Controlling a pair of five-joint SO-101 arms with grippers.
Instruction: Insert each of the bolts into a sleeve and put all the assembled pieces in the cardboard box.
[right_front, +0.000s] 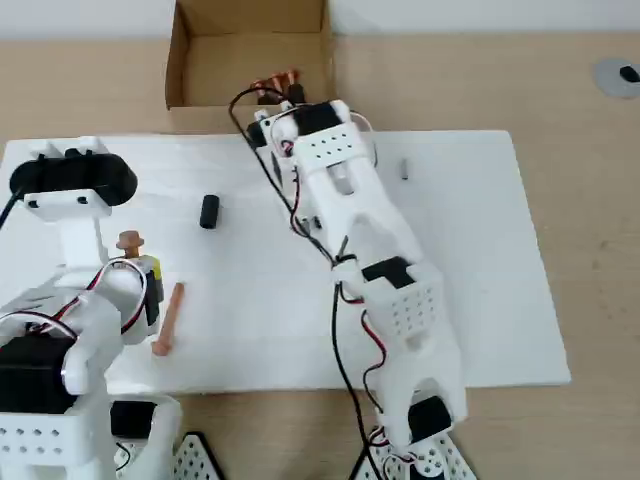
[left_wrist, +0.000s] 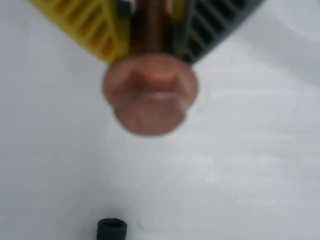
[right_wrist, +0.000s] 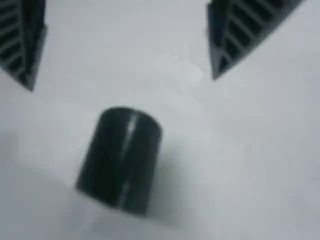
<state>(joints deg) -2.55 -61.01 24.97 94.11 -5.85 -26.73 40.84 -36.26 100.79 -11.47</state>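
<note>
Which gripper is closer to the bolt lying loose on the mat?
Left. The left gripper is right beside the loose bolt; the right gripper is far off by the cardboard box.

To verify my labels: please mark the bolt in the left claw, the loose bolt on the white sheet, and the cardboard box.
Held bolt (left_wrist: 150, 95), left wrist view, on its head.
Loose bolt (right_front: 170, 318), high view, middle of its shaft.
Cardboard box (right_front: 177, 55), high view, on its left wall.
</note>
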